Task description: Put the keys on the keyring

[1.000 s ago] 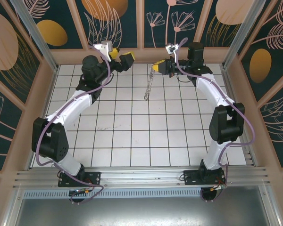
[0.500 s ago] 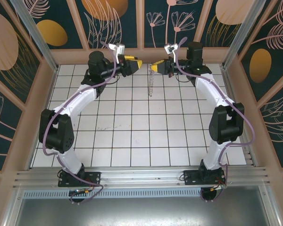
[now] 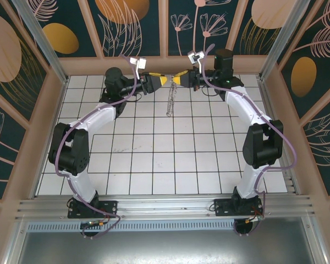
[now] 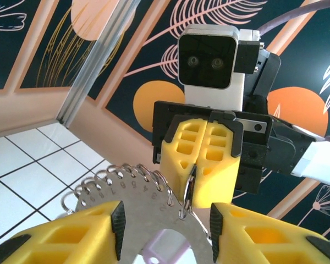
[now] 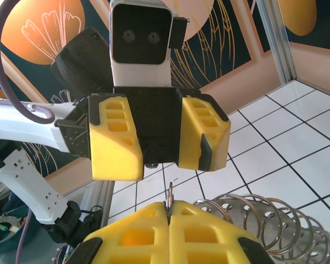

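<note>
1. Two grippers counted: left gripper [image 3: 163,81] and right gripper [image 3: 177,80], tip to tip above the far tiles of the table [image 3: 154,165].
2. Right fingers [image 5: 198,231] pressed together, pinching one thin ring of the keyring [image 3: 170,104], which hangs below.
3. Left fingers [image 4: 88,231] apart, gripping nothing.
4. One key [image 4: 164,250]: lilac head low between the left fingers, beside the keyring plate.

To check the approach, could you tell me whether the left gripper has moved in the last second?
Yes: the left gripper moved rightward, toward the right gripper.
</note>
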Motion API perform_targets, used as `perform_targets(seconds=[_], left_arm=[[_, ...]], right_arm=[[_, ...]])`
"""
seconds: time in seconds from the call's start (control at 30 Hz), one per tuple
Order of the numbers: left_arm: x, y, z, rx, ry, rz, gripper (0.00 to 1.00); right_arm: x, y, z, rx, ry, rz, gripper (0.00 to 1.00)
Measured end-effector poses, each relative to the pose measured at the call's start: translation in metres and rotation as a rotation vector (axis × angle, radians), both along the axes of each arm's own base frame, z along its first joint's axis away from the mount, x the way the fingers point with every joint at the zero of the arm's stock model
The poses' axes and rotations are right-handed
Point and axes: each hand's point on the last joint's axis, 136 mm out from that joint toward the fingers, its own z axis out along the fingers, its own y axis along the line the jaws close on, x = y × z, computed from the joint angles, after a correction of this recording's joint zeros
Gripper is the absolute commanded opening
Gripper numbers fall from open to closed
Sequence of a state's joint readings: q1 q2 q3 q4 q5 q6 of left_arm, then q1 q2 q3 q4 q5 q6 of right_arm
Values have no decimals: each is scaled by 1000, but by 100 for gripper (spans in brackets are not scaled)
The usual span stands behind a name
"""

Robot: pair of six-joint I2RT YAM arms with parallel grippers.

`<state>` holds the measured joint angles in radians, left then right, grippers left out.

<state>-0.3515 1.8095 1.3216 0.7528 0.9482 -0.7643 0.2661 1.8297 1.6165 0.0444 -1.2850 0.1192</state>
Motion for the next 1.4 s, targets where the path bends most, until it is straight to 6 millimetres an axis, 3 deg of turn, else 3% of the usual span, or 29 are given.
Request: perform_targets(seconds=[0.37, 1.1, 1.4], left_arm=[[-6, 0, 11, -44, -6, -30, 41], [-9, -2, 3, -48, 15, -52, 34], [-11, -2, -4, -44, 25, -56, 23]], right_arm=[[-4, 9, 1, 6, -4, 20, 0], [-7, 19, -3, 8, 14, 41, 0], [-6, 22, -1, 12, 3, 45, 0]])
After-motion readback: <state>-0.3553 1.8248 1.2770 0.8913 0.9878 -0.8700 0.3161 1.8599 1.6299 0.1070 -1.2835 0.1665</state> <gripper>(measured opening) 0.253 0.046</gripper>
